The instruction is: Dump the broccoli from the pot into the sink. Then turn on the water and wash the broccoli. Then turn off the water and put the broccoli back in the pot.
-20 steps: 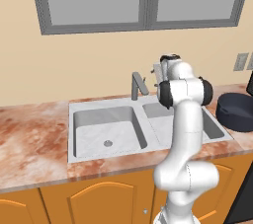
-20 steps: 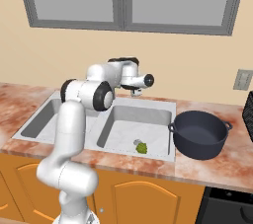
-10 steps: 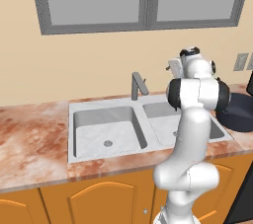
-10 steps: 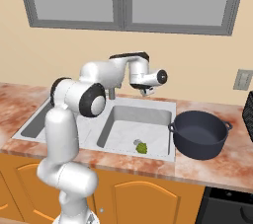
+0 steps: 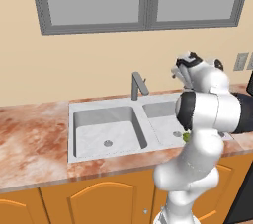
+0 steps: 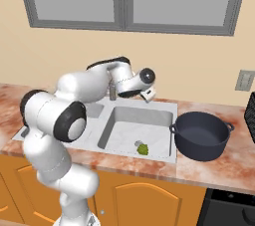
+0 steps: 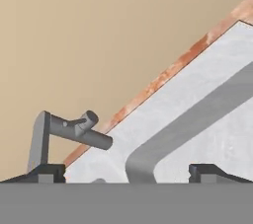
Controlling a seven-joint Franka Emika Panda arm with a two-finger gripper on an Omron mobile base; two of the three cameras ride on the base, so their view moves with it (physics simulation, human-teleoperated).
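the reddish marbled counter carries the sink, set into it, and the pot just beside it.

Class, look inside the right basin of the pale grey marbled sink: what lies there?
A small yellow-green broccoli floret lies on the floor of the sink's right basin, near its front wall. No water is running. The front wall hides the strip of floor just behind it.

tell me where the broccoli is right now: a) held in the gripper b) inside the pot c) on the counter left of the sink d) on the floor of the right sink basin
d, the broccoli lies on the floor of the right basin of the sink, while the pot stands empty on the counter beside it and the open gripper holds nothing.
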